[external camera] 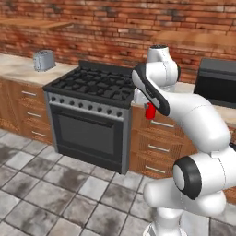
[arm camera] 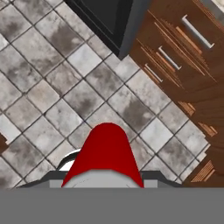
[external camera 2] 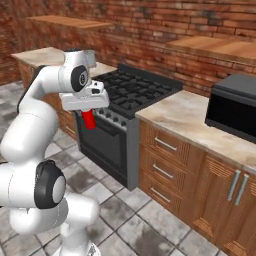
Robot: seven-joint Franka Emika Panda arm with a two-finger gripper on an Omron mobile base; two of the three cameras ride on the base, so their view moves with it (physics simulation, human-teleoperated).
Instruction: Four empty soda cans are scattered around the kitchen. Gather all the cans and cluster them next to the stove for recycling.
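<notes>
Jaws are seen clamped on a red soda can (external camera 2: 88, 119), which hangs from the gripper (external camera 2: 88, 114) in mid-air over the tiled floor (external camera: 55, 184), in front of the range and above counter height; in the hand view the can (arm camera: 105, 155) is carried pointing down at the grey tiles. Largest in the scene, the brick wall (external camera: 115, 27) is noted behind everything, with wooden shelves mounted on it. Wooden base cabinets with metal drawer handles (external camera 2: 165, 172) are topped by a pale stone counter (external camera 2: 180, 117). The stove (external camera: 92, 115), black with cast grates and a row of knobs, is set between cabinet runs. A dark microwave (external camera 2: 232, 112) is placed on the counter to the stove's right, well apart from it. A small steel toaster (external camera: 44, 60) is recorded on the counter left of the stove.
</notes>
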